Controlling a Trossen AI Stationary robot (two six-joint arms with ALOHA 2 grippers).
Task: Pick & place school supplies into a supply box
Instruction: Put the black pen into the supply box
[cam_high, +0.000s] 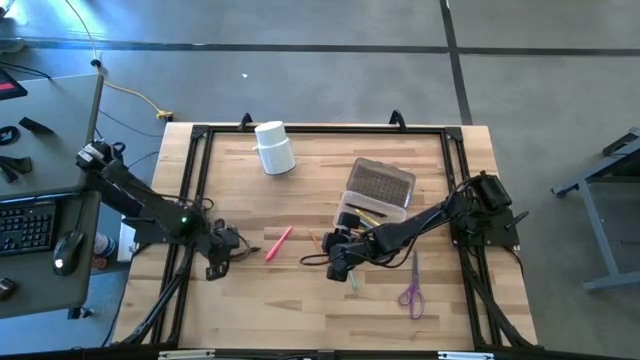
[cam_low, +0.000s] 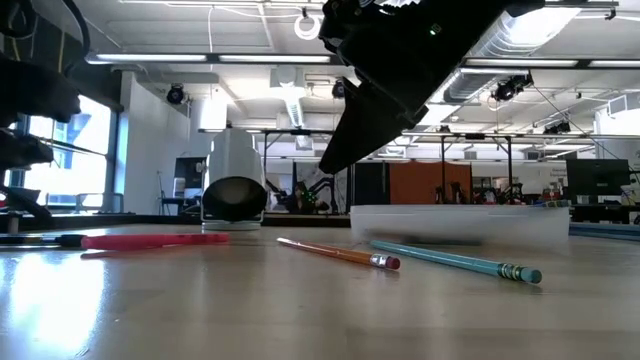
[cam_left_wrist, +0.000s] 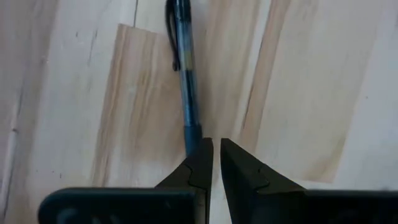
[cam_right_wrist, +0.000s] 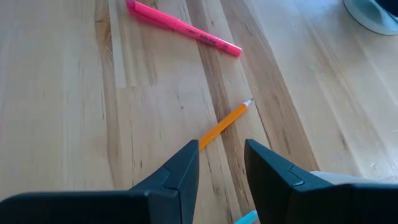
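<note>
High view: supply box (cam_high: 379, 190) taken as landmark, clear, lying right of table centre, white cup (cam_high: 274, 148) well to its left.
Right gripper (cam_right_wrist: 221, 163): just in front of the box, hovering over the orange pencil (cam_right_wrist: 225, 124); fingers apart, nothing between them.
Left gripper (cam_left_wrist: 216, 154): far left of the box, fingers nearly together, tips at the end of a dark blue pen (cam_left_wrist: 183, 68), not clamping it.
Other supplies: pink marker (cam_high: 278, 243) left of the box, teal pencil (cam_low: 455, 261) and purple scissors (cam_high: 412, 293) in front of it.
Handling, judged: pencil light, stiff, smooth, likely to roll; best pinched across mid-shaft, low against the wood.
</note>
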